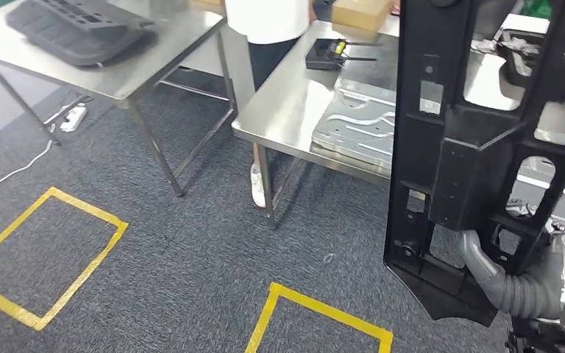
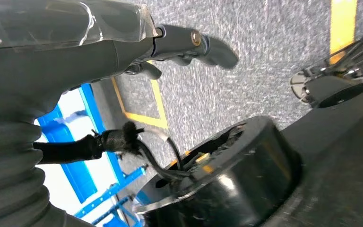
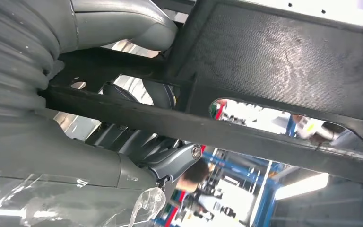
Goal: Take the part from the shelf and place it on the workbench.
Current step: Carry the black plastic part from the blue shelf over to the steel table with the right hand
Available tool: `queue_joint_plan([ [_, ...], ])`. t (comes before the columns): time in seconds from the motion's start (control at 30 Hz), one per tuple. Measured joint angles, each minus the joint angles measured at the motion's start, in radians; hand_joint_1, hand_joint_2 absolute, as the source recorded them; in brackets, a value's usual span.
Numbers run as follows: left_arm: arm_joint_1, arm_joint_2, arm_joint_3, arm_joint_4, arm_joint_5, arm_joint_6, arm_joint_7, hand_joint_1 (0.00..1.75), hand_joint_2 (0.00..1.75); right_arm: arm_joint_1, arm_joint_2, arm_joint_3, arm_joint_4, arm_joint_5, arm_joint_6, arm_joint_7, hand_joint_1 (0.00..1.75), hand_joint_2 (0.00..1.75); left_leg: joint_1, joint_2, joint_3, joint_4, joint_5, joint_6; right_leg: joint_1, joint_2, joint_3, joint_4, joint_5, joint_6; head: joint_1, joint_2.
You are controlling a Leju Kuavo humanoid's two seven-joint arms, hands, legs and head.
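Before the workbench [image 1: 294,103], the black part [image 1: 478,147] hangs upright in the right hand [image 1: 511,287], fingers [image 3: 137,142] hooked through its frame for carrying; the left hand [image 2: 184,45] hangs empty over the floor, fingers loosely apart

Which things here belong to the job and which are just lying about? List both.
Job:
- black part, held upright by the right hand
- workbench ahead
- left hand, hanging over the floor, holding nothing

Lying about:
- metal panel on the workbench
- black box on the workbench
- dark tray on the other table
- person behind the tables
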State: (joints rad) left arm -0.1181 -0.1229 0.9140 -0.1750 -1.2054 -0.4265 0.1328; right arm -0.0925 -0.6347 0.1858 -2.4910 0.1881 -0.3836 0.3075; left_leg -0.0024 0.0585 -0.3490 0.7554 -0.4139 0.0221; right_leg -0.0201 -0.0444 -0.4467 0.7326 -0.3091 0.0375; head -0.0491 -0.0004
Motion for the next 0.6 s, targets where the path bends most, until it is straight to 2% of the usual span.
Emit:
queue_joint_plan([
  [0.03, 0.000, 0.000, 0.000, 0.000, 0.000, 0.001, 0.000, 0.00, 1.75, -0.001, 0.000, -0.001, 0.000, 0.000, 0.000, 0.000, 1.75, 1.75, 0.001, -0.018, -0.028, 0.065, -0.033, -0.004, -0.002, 0.010, 0.008, -0.009, 0.003, -0.006, 0.000, 0.000],
  [0.07, 0.000, 0.000, 0.000, 0.000, 0.001, 0.001, -0.002, 0.00, 1.75, -0.002, 0.000, -0.001, 0.000, 0.000, 0.000, 0.000, 1.75, 1.75, 0.002, -0.038, -0.074, 0.159, -0.074, -0.007, -0.002, 0.020, 0.014, -0.014, 0.005, -0.010, 0.000, 0.000],
  [0.1, 0.000, 0.000, 0.000, 0.000, 0.002, -0.002, -0.003, 0.00, 1.75, -0.002, 0.000, -0.002, 0.000, 0.000, 0.000, 0.000, 1.75, 1.75, 0.001, -0.047, -0.125, 0.260, -0.112, -0.008, -0.002, 0.030, 0.016, -0.017, 0.005, -0.013, 0.000, 0.000],
  [0.13, -0.001, 0.001, 0.000, 0.000, 0.002, -0.011, -0.004, 0.00, 1.75, -0.003, 0.001, -0.002, 0.000, 0.000, 0.000, 0.000, 1.75, 1.75, 0.000, -0.051, -0.171, 0.340, -0.135, -0.009, -0.001, 0.042, 0.018, -0.018, 0.004, -0.015, 0.000, 0.000],
  [0.17, -0.002, 0.002, 0.000, 0.000, 0.003, -0.019, -0.005, 0.00, 1.75, -0.002, 0.001, -0.002, 0.000, 0.000, 0.000, 0.000, 1.75, 1.75, -0.001, -0.053, -0.197, 0.378, -0.136, -0.007, -0.001, 0.055, 0.021, -0.018, 0.002, -0.016, 0.000, 0.000],
  [0.2, -0.003, 0.003, 0.000, 0.000, 0.002, -0.027, -0.005, 0.00, 1.75, -0.002, 0.001, -0.002, 0.000, 0.000, 0.000, 0.000, 1.75, 1.75, -0.003, -0.055, -0.200, 0.364, -0.115, -0.004, 0.000, 0.069, 0.024, -0.018, 0.000, -0.016, 0.000, 0.000],
  [0.23, -0.003, 0.004, 0.000, 0.000, 0.002, -0.031, -0.005, 0.00, 1.75, -0.002, 0.001, -0.002, 0.000, 0.000, 0.001, 0.000, 1.75, 1.75, -0.004, -0.062, -0.180, 0.305, -0.076, 0.002, 0.000, 0.084, 0.027, -0.018, -0.002, -0.015, 0.000, 0.000],
  [0.27, -0.002, 0.004, 0.000, 0.000, 0.002, -0.030, -0.005, 0.00, 1.75, -0.003, 0.001, -0.002, 0.000, 0.000, 0.001, 0.000, 1.75, 1.75, -0.005, -0.083, -0.146, 0.216, -0.029, 0.010, -0.001, 0.098, 0.030, -0.018, -0.002, -0.013, 0.000, 0.000],
  [0.3, -0.001, 0.004, 0.000, 0.000, 0.001, -0.029, -0.005, 0.00, 1.75, -0.003, 0.001, -0.002, 0.000, 0.001, 0.001, 0.000, 1.75, 1.75, -0.007, -0.118, -0.110, 0.127, 0.011, 0.019, 0.000, 0.111, 0.031, -0.018, -0.003, -0.010, 0.000, 0.000],
  [0.33, 0.000, 0.004, 0.000, 0.000, 0.000, -0.029, -0.006, 0.00, 1.75, -0.004, 0.001, -0.002, 0.000, 0.001, 0.001, 0.000, 1.75, 1.75, -0.009, -0.147, -0.079, 0.052, 0.038, 0.027, 0.001, 0.126, 0.028, -0.017, -0.005, -0.006, 0.000, 0.000],
  [0.37, 0.001, 0.003, 0.000, 0.000, -0.001, -0.029, -0.006, 0.00, 1.75, -0.004, 0.001, -0.002, 0.000, 0.001, 0.001, 0.000, 1.75, 1.75, -0.011, -0.168, -0.060, 0.004, 0.053, 0.033, 0.002, 0.139, 0.025, -0.015, -0.005, -0.002, 0.000, 0.000],
  [0.4, 0.002, 0.002, 0.000, 0.000, -0.002, -0.029, -0.007, 0.00, 1.75, -0.004, 0.002, -0.002, 0.000, 0.001, 0.001, 0.001, 1.75, 1.75, -0.012, -0.171, -0.051, -0.019, 0.059, 0.038, 0.007, 0.151, 0.021, -0.010, -0.003, 0.003, 0.000, 0.000],
  [0.43, 0.002, 0.001, 0.000, 0.000, -0.002, -0.029, -0.008, 0.00, 1.75, -0.004, 0.001, -0.003, 0.000, 0.001, 0.001, 0.001, 1.75, 1.75, -0.009, -0.155, -0.045, -0.030, 0.066, 0.041, 0.011, 0.161, 0.018, -0.005, -0.002, 0.006, 0.000, 0.000],
  [0.47, 0.002, 0.000, 0.000, 0.000, -0.002, -0.028, -0.009, 0.00, 1.75, -0.003, 0.001, -0.004, 0.000, 0.002, 0.001, 0.001, 1.75, 1.75, -0.006, -0.140, -0.041, -0.035, 0.073, 0.044, 0.015, 0.151, 0.012, 0.007, -0.006, 0.008, 0.000, 0.000],
  [0.5, 0.002, -0.002, 0.000, 0.000, -0.002, -0.027, -0.010, 0.00, 1.75, -0.004, 0.000, -0.004, -0.001, 0.002, 0.001, 0.001, 1.75, 1.75, -0.002, -0.126, -0.035, -0.040, 0.078, 0.047, 0.019, 0.129, -0.001, 0.039, -0.022, 0.011, 0.000, 0.000],
  [0.53, 0.002, -0.002, 0.000, 0.000, -0.002, -0.027, -0.011, 0.00, 1.75, -0.005, -0.001, -0.005, -0.001, 0.003, 0.001, 0.001, 1.75, 1.75, 0.000, -0.112, -0.029, -0.044, 0.082, 0.049, 0.020, 0.102, -0.028, 0.092, -0.051, 0.014, 0.001, 0.000],
  [0.57, 0.002, -0.002, 0.000, 0.000, -0.002, -0.026, -0.011, 0.00, 1.75, -0.006, 0.000, -0.005, -0.001, 0.003, 0.001, 0.001, 1.75, 1.75, -0.001, -0.101, -0.025, -0.048, 0.083, 0.050, 0.020, 0.074, -0.068, 0.172, -0.090, 0.021, 0.001, 0.000],
  [0.6, 0.003, -0.002, 0.000, 0.000, -0.002, -0.026, -0.011, 0.00, 1.75, -0.007, 0.000, -0.004, -0.001, 0.003, 0.001, 0.001, 1.75, 1.75, -0.001, -0.091, -0.023, -0.050, 0.083, 0.052, 0.019, 0.060, -0.115, 0.264, -0.130, 0.026, 0.001, 0.000],
])
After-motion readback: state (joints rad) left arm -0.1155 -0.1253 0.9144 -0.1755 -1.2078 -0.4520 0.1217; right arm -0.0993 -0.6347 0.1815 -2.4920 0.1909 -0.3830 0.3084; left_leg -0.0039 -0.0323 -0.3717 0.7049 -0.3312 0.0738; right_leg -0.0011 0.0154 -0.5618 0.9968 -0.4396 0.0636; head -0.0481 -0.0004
